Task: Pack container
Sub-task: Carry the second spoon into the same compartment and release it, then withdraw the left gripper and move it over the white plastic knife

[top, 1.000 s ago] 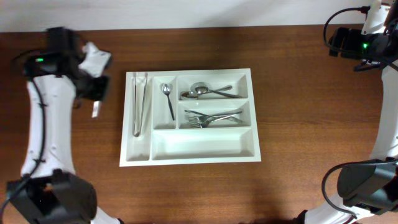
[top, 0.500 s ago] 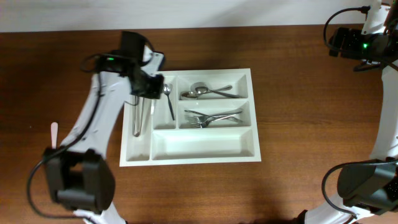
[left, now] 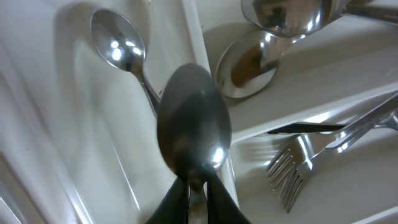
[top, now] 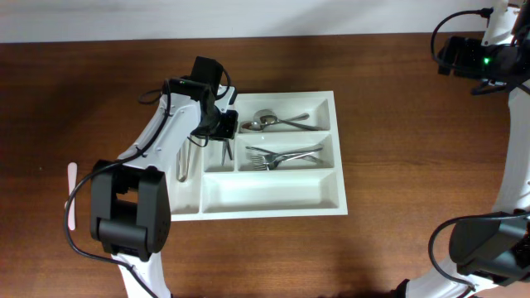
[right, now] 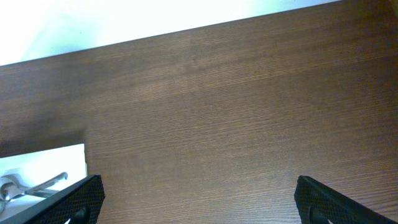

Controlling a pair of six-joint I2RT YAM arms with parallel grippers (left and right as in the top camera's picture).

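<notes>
The container (top: 269,199) is a big white cutlery tray in the middle of the table. My left gripper (top: 225,126) hangs over its upper left part, shut on the neck of a steel spoon (left: 194,124). The spoon's bowl hovers above the divider between a narrow compartment, where a small spoon (left: 118,43) lies, and the compartment with big spoons (left: 249,68). In the left wrist view the black fingers (left: 171,205) pinch the spoon from both sides. My right gripper (right: 199,205) stands wide open over bare wood at the far right, holding nothing.
Forks (top: 281,156) lie in the middle right compartment and tongs (top: 184,157) in the long left one. The wide front compartment holds nothing. A pale stick (top: 71,194) lies on the table at the left. The right arm (top: 480,58) is at the far right corner.
My left arm swung from the table's left side to over the tray, carrying the spoon, and moved further right above the small-spoon compartment. The right arm stayed still.
</notes>
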